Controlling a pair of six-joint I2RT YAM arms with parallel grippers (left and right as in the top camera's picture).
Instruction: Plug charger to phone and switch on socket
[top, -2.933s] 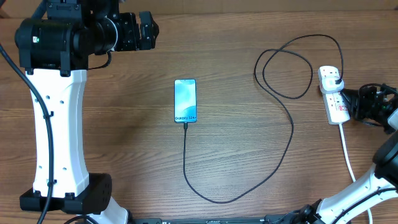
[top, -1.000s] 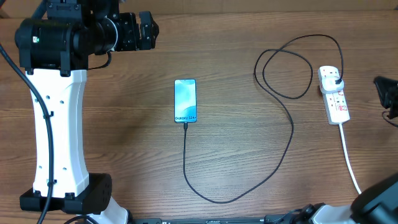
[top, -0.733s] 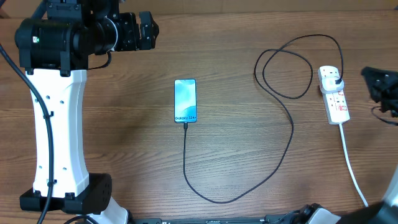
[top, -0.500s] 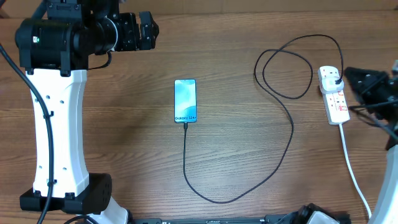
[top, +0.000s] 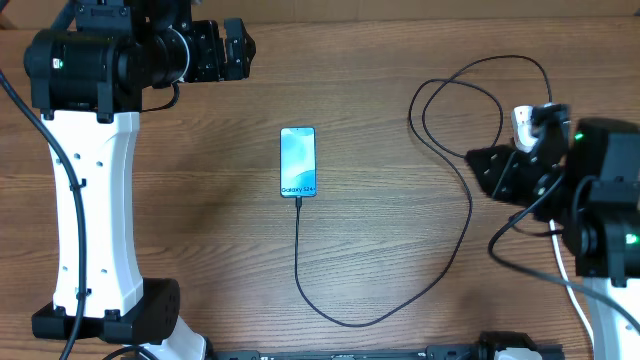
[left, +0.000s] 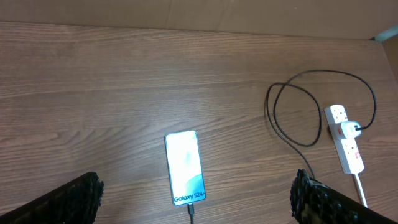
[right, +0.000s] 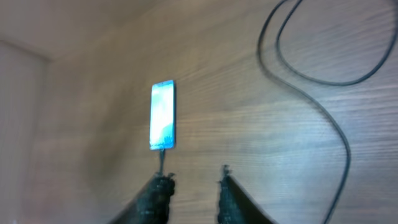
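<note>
Black charger (top: 470, 215) joined to phone (top: 298, 162) at table centre; socket (left: 347, 140) at right. Right gripper (right: 193, 183) slightly parted, empty; left gripper (top: 240, 48) spread wide. Charger loop could be snagged by right arm, tip dragged out.

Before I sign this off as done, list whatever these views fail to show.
- Socket switches: overhead, the right arm covers most of it; in the left wrist view they are too small to read.
- Charger tip at the phone: tiny overhead, blurred in the right wrist view, just above the bottom edge in the left wrist view.
</note>
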